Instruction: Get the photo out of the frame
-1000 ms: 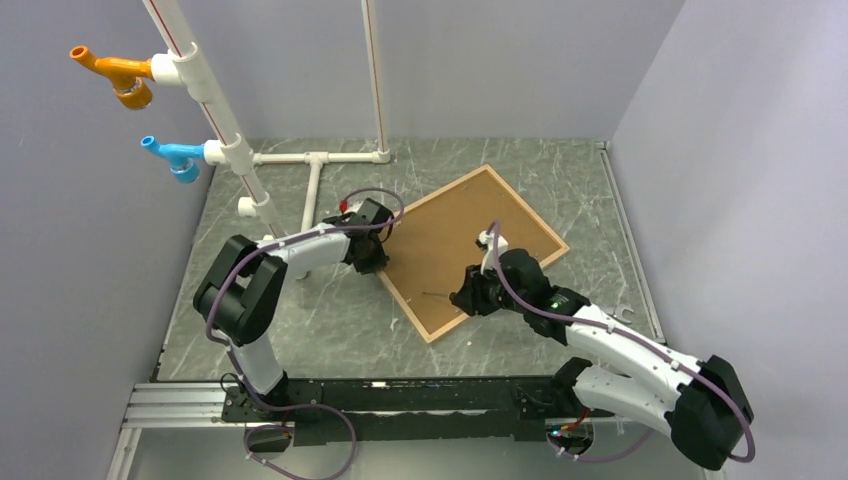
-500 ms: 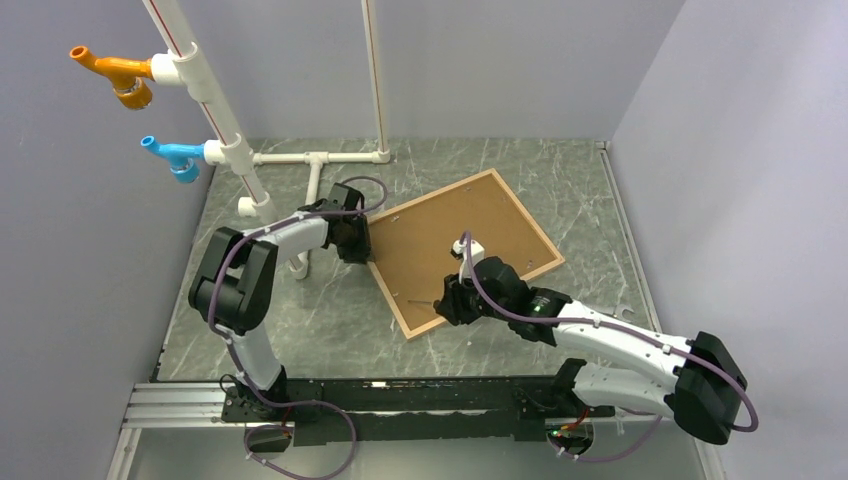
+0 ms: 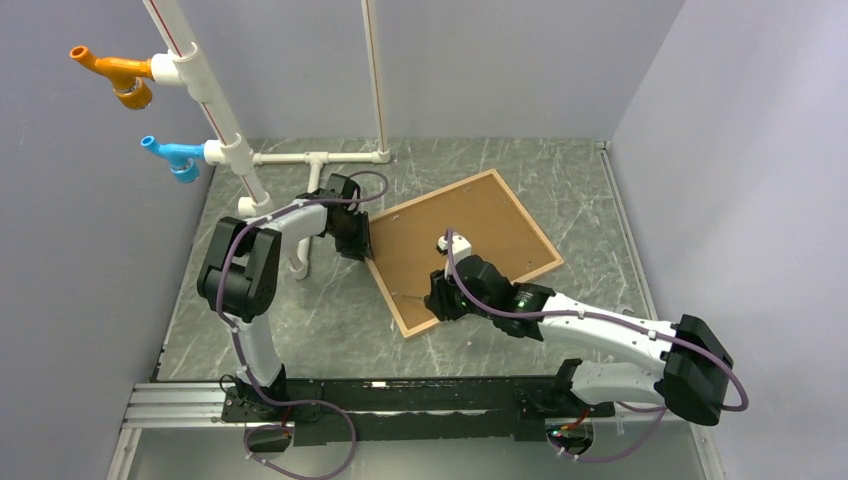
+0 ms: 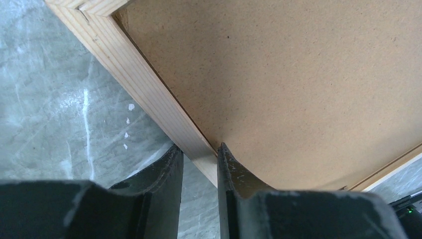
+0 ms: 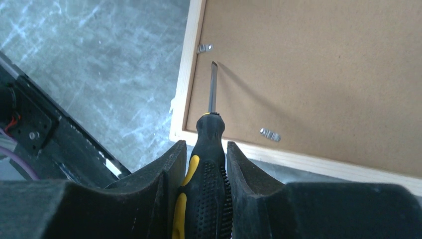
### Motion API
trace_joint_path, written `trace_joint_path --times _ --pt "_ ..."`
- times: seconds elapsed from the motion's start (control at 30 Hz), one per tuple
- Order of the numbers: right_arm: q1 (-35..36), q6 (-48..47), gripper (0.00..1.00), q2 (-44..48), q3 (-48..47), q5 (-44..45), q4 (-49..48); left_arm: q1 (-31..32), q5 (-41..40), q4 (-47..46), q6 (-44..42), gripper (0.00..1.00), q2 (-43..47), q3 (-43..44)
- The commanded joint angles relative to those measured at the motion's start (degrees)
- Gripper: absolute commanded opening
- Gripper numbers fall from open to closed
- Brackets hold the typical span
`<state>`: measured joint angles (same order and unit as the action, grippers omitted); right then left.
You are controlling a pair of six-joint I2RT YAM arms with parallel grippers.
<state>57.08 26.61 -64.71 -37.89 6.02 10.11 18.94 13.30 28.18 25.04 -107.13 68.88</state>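
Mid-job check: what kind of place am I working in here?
Most likely a robotics lab test cell, not a home: a marble-pattern tabletop boxed in by grey walls, a white pipe rig with an orange fitting and a blue fitting, and a metal mounting rail along the near edge.

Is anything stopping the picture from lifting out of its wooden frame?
Yes: two small metal clips by the frame edge lie on the photo, on its brown back, near one corner. The right tool points a screwdriver at one.
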Motion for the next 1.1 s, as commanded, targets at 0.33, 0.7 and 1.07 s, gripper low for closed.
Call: trace_joint_path --times 0.33,0.7,1.07 --pt "5.59 2.89 0.0 -6.88 -6.1 5.97 -0.36 -1.02 3.42 1.85 -5.06 0.0 -6.5 4.64" --pt "7.83 2.92 0.0 -11.08 -5.84 12.08 -5.62 -2.22 5.4 1.98 -3.96 0.0 -8.11 5.82" --pt "8.94 5.26 0.0 -20.24 -12.92 25.66 -1.96 -2.88 6.35 1.62 -3.94 0.0 -8.38 5.85"
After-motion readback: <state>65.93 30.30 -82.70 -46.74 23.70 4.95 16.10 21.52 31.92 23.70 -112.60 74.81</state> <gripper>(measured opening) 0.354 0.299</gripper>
